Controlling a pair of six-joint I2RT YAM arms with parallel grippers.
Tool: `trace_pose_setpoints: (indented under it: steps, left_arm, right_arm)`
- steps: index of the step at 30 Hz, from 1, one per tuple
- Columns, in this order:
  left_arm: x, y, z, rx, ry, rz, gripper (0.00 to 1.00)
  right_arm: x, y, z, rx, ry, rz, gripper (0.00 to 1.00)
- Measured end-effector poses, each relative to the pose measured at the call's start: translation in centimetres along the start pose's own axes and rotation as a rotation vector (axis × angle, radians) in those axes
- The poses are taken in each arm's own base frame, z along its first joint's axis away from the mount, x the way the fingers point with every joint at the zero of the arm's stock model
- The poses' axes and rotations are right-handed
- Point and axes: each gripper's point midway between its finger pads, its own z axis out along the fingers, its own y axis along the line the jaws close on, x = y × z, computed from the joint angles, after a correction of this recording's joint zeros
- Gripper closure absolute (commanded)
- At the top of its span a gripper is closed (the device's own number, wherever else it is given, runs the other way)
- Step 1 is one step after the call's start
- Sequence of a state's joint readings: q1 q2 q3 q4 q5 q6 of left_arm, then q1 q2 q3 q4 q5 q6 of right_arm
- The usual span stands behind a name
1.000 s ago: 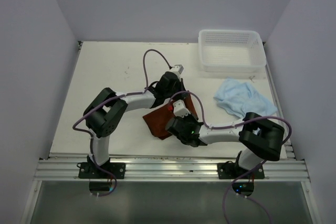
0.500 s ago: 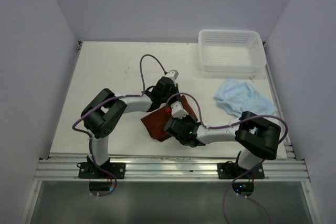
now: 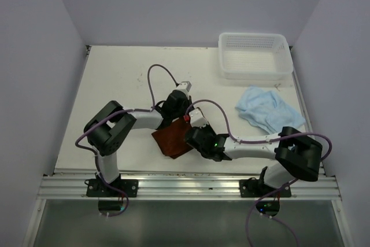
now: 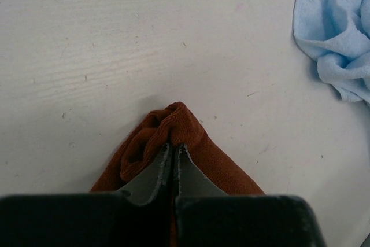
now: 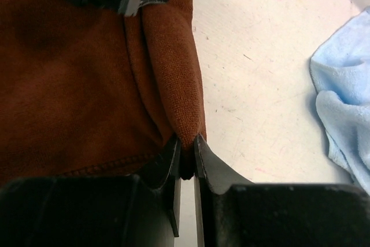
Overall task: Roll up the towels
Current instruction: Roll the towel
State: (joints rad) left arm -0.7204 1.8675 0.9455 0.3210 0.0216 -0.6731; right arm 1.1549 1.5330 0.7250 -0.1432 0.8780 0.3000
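rust brown-red soft cloth towel (image 3: 169, 142) sits near-centre on the table (image 3: 115, 85), partly folded. Soft, light, limp: it'll likely slump and unroll unless pinched at a corner or fold edge. left gripper (image 4: 174, 146) clamped tight on its bunched corner, right gripper (image 5: 186, 143) nipped narrow on the folded edge. light blue cloth towel (image 3: 266, 108) lies crumpled far right, just near of the white plastic mesh basket (image 3: 254, 72). Count: two towels, one basket, two grippers.

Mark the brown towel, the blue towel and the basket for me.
brown towel (image 4: 173, 122), left wrist view, bunched corner
blue towel (image 3: 267, 108), top view, middle of cloth
basket (image 3: 254, 73), top view, near wall
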Motion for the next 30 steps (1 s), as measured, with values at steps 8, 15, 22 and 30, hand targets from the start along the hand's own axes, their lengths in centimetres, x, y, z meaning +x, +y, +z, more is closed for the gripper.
trace_pose_setpoints:
  steps: [8,15,22,30]
  left_arm:
    - [0.4,1.0,-0.8,-0.009,-0.051,-0.021,1.00]
    - [0.4,1.9,-1.5,-0.033,-0.095,-0.042,1.00]
    - [0.4,2.5,-2.0,-0.045,-0.126,-0.057,1.00]
    - [0.5,2.8,-2.5,-0.045,-0.149,-0.073,1.00]
  right_arm:
    - [-1.9,-0.2,-1.0,-0.103,-0.012,0.152,0.72]
    - [-3.2,-1.2,-2.1,-0.220,-0.019,0.312,0.58]
    - [-4.3,-2.0,-2.0,-0.344,0.000,0.502,0.52]
    - [-3.5,-1.4,0.4,-0.447,0.121,0.688,0.50]
